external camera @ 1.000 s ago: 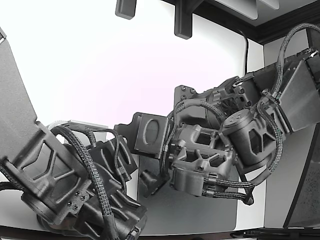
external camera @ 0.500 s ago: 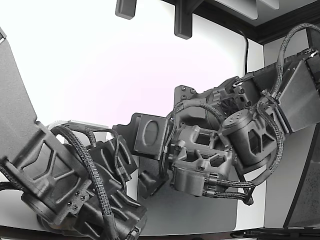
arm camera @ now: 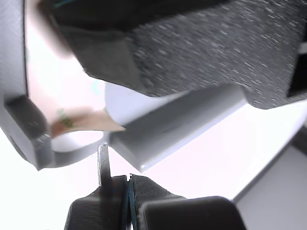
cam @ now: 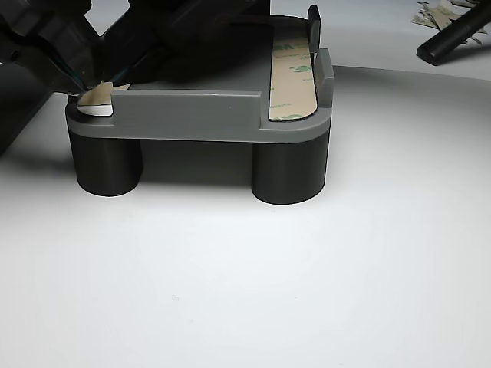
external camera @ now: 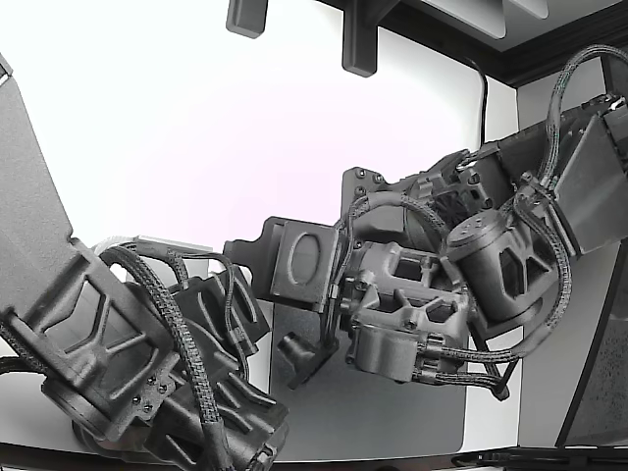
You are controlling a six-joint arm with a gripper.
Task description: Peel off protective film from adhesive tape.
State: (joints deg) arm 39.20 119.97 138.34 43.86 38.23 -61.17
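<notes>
Centrally in the other view, a grey fixture (cam: 192,115) stands on two dark cylindrical legs on the white table (cam: 268,276). One taped strip with tan protective film (cam: 291,73) lies on its right end, untouched. At the left end, the gripper (cam: 80,77) tips pinch together on a lifted film corner (cam: 97,93).

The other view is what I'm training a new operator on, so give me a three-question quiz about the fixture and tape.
1. True or false: the tape strip on the other view's right still wears its printed liner.
2. Where is a liner corner lifted? A) the other view's left end of the fixture B) its right end
3. How many round legs are visible?

Key: 1 true; 2 A; 3 two.
</notes>
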